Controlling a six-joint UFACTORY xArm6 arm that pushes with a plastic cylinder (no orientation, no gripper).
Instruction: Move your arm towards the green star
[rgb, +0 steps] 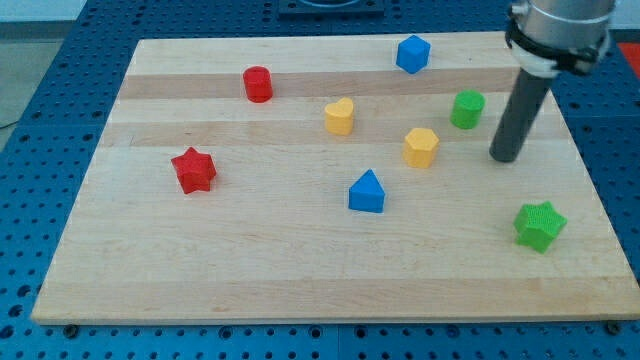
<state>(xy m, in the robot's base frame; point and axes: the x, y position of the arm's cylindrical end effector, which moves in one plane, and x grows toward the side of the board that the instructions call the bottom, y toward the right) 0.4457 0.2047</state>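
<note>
The green star (540, 224) lies near the view's right edge of the wooden board (250, 270), toward the bottom. My tip (505, 158) rests on the board up and a little left of the star, with a clear gap between them. The tip stands just right of and below the green cylinder (467, 108). The dark rod rises from the tip to the view's top right.
Also on the board are a yellow hexagon block (421, 146), a yellow heart (340, 116), a blue triangular block (367, 192), a blue hexagon block (412, 53), a red cylinder (258, 84) and a red star (193, 169). A blue pegboard surrounds the board.
</note>
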